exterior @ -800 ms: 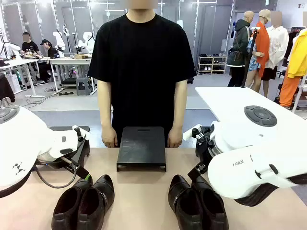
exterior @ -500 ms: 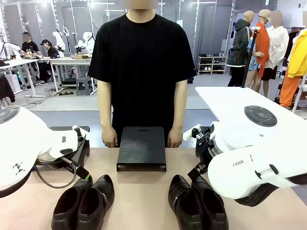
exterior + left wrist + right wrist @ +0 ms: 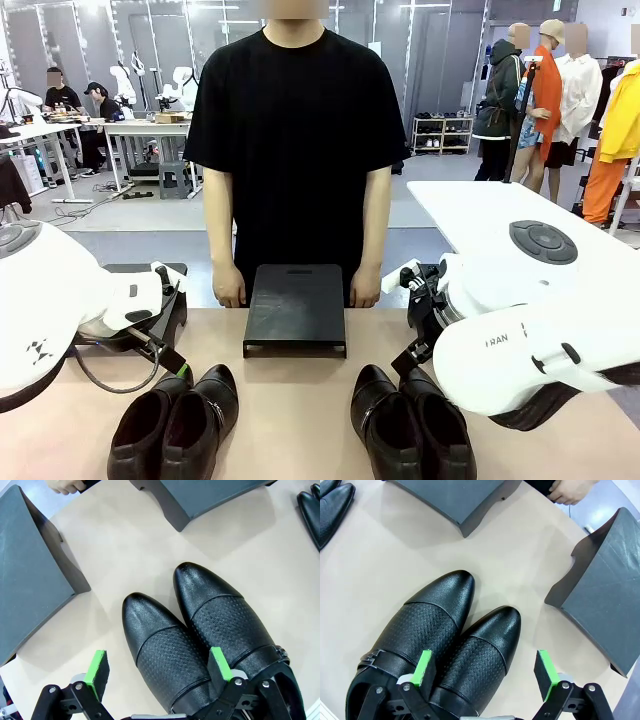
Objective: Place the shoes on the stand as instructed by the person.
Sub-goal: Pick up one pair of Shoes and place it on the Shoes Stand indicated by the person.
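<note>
The left gripper [image 3: 159, 667] hangs with its jaws wide and empty above the left pair [image 3: 200, 625]. The right gripper [image 3: 486, 670] hangs the same way above the right pair [image 3: 445, 640]. Both pairs stand on the table [image 3: 300, 400], toes toward the person [image 3: 295, 130].

Handling, as judged: the glossy leather is likely slippery, the toe stiff and each shoe fairly light. Take hold across the textured middle or at the heel rim.

Count:
- four shoes in two pairs
- three stands: centre stand [image 3: 296, 305], left stand [image 3: 30, 575], right stand [image 3: 605, 585]
</note>
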Controlling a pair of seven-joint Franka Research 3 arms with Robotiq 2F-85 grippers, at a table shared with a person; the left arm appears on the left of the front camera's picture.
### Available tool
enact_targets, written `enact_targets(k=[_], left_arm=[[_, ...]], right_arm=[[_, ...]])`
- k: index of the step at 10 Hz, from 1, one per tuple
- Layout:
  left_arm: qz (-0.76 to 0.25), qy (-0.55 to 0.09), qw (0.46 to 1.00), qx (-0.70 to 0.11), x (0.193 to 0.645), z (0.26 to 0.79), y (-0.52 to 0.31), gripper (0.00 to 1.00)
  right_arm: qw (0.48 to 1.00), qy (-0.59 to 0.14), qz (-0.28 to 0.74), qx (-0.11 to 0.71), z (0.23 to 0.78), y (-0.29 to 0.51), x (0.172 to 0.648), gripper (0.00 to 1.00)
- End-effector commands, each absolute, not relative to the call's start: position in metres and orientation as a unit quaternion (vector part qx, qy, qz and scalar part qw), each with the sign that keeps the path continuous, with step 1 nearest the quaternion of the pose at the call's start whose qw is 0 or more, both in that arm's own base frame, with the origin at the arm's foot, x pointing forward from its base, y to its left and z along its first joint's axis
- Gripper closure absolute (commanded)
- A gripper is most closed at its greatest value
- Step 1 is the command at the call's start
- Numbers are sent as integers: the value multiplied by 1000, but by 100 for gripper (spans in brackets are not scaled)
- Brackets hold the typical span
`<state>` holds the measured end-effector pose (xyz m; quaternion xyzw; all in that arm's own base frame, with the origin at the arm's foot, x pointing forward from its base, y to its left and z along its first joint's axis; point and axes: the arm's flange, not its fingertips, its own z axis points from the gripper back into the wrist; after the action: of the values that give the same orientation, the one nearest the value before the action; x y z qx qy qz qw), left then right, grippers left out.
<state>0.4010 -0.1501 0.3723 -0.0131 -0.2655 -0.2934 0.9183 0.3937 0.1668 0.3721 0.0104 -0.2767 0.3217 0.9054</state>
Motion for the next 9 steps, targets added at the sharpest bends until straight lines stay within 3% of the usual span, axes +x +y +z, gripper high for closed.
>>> enact_targets(k=[1, 2, 3, 6, 9], left_arm=[[-293, -266, 918, -13, 401, 372, -150, 0], [-316, -283, 904, 50, 415, 395, -152, 0], [-309, -271, 911, 28, 427, 417, -147, 0], [-297, -246, 919, -88, 438, 469, -122, 0], [-263, -247, 906, -220, 423, 510, -74, 0]], right_arm=[[905, -277, 322, 10, 372, 167, 394, 0], [899, -303, 316, -8, 400, 159, 408, 0], [905, -289, 312, 21, 420, 155, 418, 0], [906, -291, 296, 83, 466, 139, 438, 0], [905, -265, 255, 212, 504, 96, 436, 0]])
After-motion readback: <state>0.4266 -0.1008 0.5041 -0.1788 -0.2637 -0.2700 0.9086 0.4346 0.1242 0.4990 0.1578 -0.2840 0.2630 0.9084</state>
